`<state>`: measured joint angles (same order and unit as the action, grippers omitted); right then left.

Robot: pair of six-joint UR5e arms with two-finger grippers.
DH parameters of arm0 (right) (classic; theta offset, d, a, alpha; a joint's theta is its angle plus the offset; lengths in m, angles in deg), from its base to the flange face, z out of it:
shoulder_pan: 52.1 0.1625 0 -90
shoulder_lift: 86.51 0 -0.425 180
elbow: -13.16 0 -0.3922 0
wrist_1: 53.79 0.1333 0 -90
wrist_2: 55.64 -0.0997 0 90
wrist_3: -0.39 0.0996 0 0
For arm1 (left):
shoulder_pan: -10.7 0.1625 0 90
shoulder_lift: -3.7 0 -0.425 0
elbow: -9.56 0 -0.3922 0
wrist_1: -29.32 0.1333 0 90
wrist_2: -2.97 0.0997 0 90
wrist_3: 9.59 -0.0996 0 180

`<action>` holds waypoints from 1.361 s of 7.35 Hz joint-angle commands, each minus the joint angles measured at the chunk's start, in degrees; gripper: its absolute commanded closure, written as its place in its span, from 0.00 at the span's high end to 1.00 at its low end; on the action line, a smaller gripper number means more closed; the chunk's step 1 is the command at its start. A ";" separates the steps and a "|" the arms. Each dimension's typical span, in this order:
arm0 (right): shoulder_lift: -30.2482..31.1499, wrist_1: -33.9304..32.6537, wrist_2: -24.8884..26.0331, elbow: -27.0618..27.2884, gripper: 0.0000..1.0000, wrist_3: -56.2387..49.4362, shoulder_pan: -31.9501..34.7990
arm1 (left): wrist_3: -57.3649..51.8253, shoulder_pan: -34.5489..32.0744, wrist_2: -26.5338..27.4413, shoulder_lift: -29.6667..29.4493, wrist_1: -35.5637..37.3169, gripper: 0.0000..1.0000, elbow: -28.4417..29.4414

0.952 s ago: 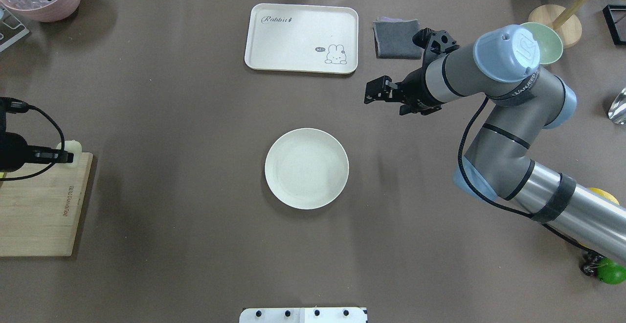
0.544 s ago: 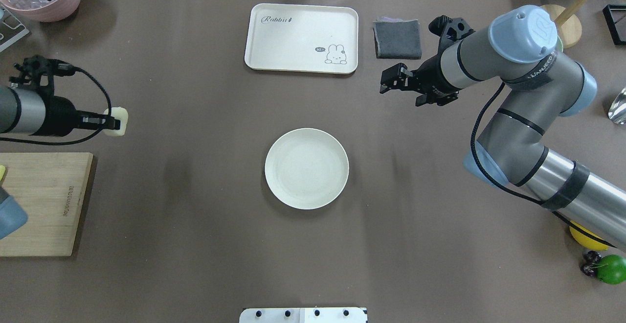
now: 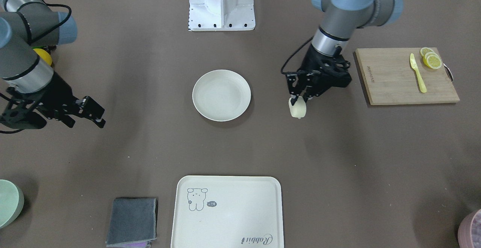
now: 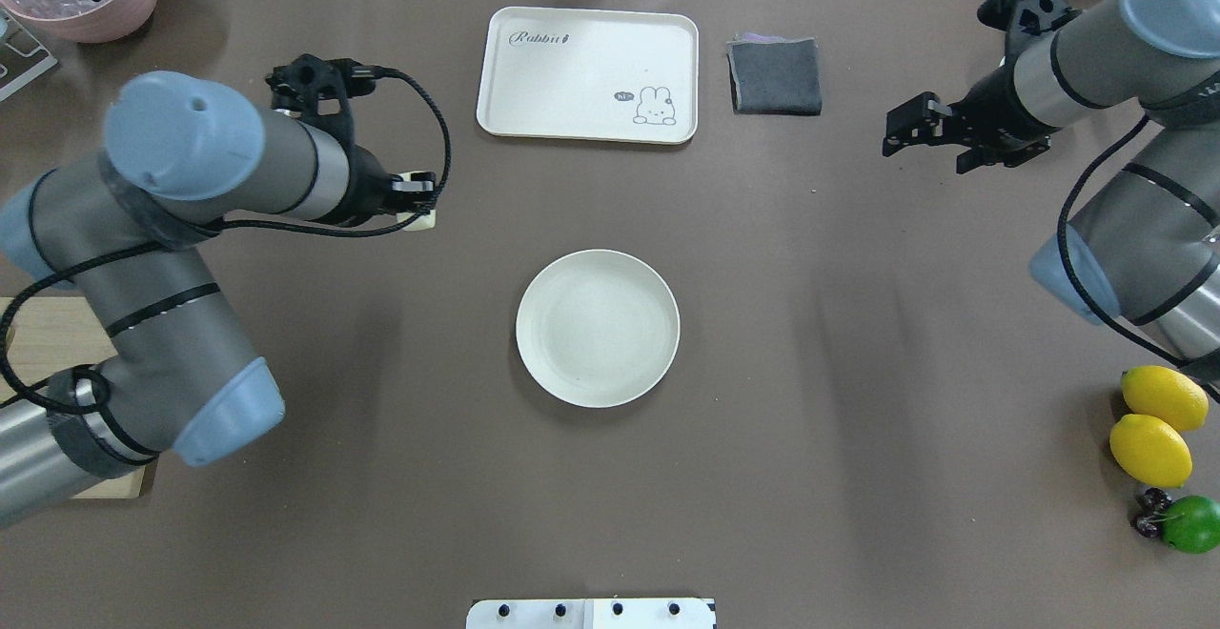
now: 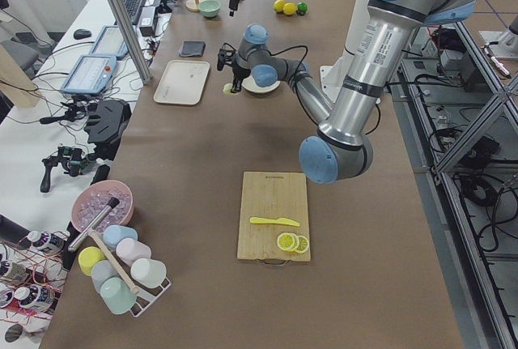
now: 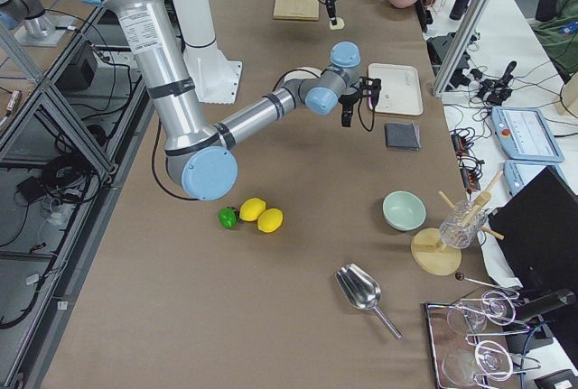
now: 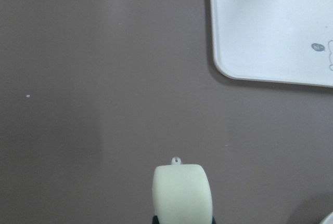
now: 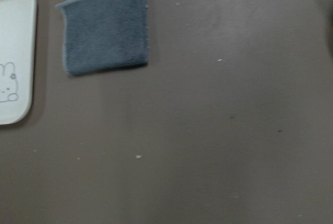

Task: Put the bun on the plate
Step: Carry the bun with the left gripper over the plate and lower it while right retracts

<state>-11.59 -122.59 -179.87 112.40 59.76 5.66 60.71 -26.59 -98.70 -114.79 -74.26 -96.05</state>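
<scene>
The left gripper (image 3: 299, 98) is clamped on the top of the bun (image 3: 297, 109). The bun hangs below its fingers, between the plate (image 3: 221, 95) and the wooden cutting board (image 3: 391, 77), near the plate but not over it. The right gripper (image 3: 90, 113) hangs parted and empty, well apart on the plate's other side.

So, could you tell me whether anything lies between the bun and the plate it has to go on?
Nothing visible does. The left pincer holds the bun off to one side of the plate, and only bare brown table lies between them. The plate itself is empty.
</scene>
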 commanded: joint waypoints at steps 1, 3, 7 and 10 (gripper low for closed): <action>7.49 -0.89 -4.42 0.51 1.00 -13.24 7.24 | 6.66 8.94 6.97 -5.87 6.20 0.34 0.13; 12.77 -0.90 -9.88 0.60 1.00 -21.37 13.93 | 9.14 15.03 12.17 -7.54 6.20 0.34 1.97; 14.20 -3.77 -9.90 0.08 1.00 -26.65 16.15 | 11.17 19.25 17.97 -12.11 5.32 0.34 9.44; 13.50 -24.74 -9.37 -0.01 1.00 -52.72 25.71 | 11.17 19.89 18.61 -12.55 1.21 0.34 13.74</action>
<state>2.30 -139.02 -189.34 112.43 16.49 27.49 71.87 -6.87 -80.36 -127.08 -70.99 -84.41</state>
